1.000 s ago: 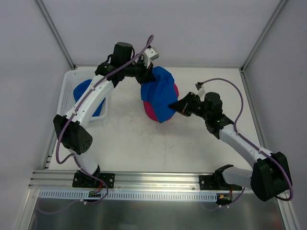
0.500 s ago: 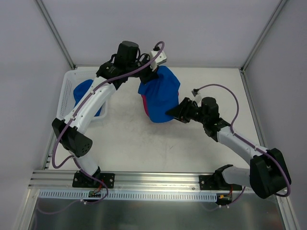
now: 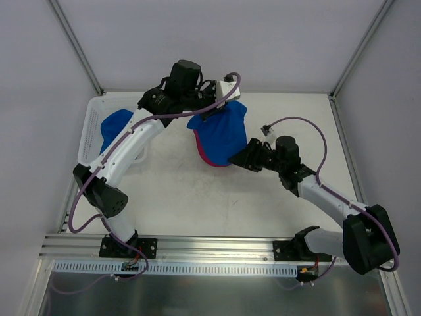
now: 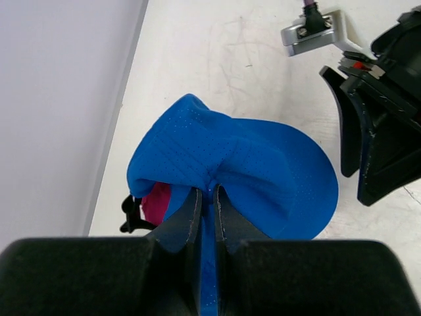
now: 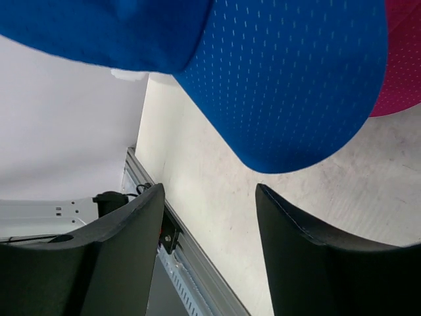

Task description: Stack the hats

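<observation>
Within my left gripper the blue cap is pinched, over a pink cap. My right gripper gapes beside its brim.

Pink hat mostly under blue hat; second blue hat in basket partly behind left arm.

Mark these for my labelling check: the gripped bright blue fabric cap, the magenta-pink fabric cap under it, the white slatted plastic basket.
Bright blue fabric cap (image 3: 220, 131): top external view, crown panel.
Magenta-pink cap (image 5: 402, 62): right wrist view, exposed edge.
White slatted plastic basket (image 3: 89, 128): top external view, left rim.
</observation>
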